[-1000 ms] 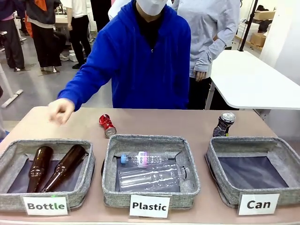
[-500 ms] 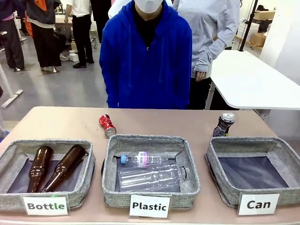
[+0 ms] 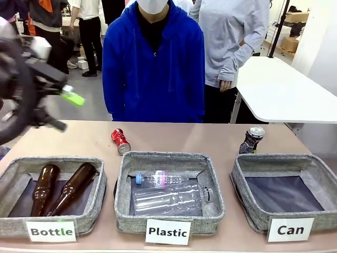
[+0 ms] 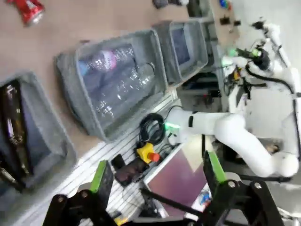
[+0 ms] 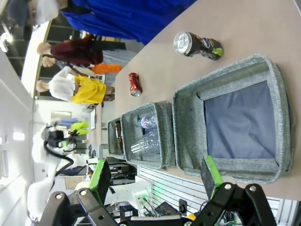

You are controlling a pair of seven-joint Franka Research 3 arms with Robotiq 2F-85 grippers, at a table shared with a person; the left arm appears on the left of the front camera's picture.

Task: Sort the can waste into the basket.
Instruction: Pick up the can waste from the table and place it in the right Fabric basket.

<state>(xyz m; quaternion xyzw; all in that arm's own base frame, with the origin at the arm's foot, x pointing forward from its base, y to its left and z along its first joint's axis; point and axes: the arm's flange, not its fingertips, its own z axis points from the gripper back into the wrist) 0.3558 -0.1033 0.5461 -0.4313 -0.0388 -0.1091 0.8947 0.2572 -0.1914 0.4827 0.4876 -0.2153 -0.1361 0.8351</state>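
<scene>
Tan tabletop (image 3: 210,139), Can basket (image 3: 274,158) at right; white table (image 3: 279,89) behind, grey floor (image 3: 87,108)

The crushed metal can (image 3: 120,140) is red with white marks. The other crushed metal can (image 3: 251,139) is blue-black with a silver top. The desk (image 3: 200,138) is pale brown. The square woven-fabric basket (image 3: 279,157) is speckled grey with a dark blue-grey lining, and its white label reads "Can" in black. The two glass bottles (image 3: 44,187) are brown. The right gripper (image 5: 155,165) is black, and its fingers (image 5: 99,176) have bright green pads.
</scene>
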